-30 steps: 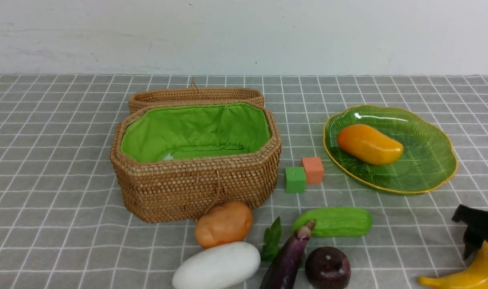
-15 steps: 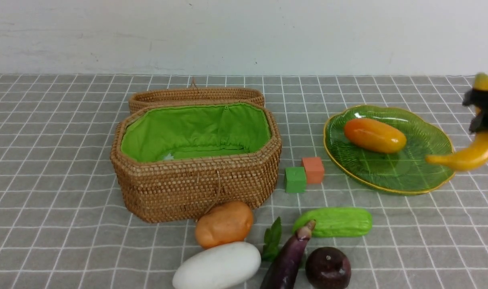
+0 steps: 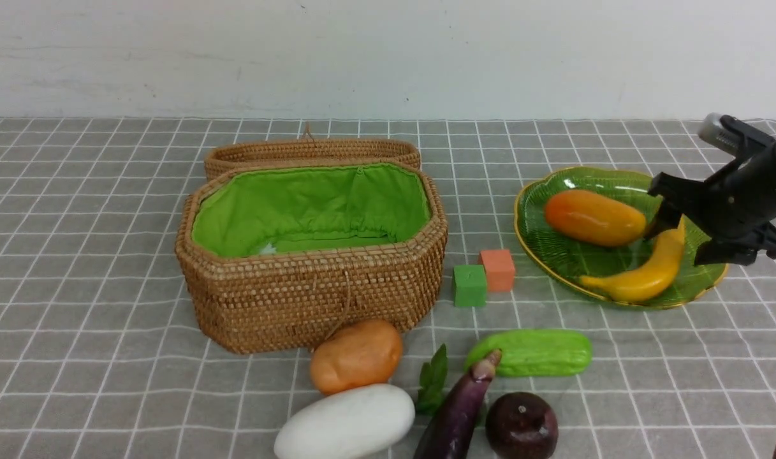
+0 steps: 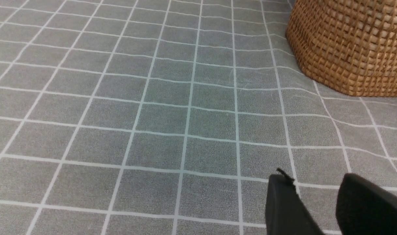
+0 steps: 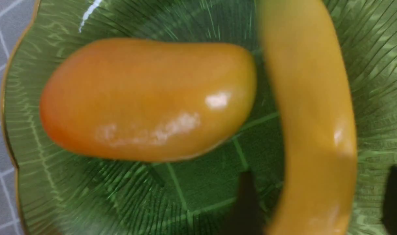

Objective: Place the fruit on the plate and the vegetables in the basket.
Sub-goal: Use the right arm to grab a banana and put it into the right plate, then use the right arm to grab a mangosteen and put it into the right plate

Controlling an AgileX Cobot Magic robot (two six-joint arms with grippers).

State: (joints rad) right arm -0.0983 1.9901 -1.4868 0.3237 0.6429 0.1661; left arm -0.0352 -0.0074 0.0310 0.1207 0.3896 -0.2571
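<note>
Between the spread right fingers [image 5: 247, 202], the banana [image 5: 312, 114] lies on the plate [image 5: 87, 195].

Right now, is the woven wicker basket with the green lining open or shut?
Open: the tan wicker basket has its lid flipped back behind it, baring the green cloth lining.

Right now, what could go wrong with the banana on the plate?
1. The right end effector is open, with its fingers on either side of the banana's upper end. Pulling away crookedly could snag it. The banana's tip lies near the plate's front rim, so it might slide off.
2. The banana sits close beside the mango, so a bump might roll the mango.
3. The dark purple fruit lies right next to the eggplant, so grabbing it may knock the eggplant.
</note>
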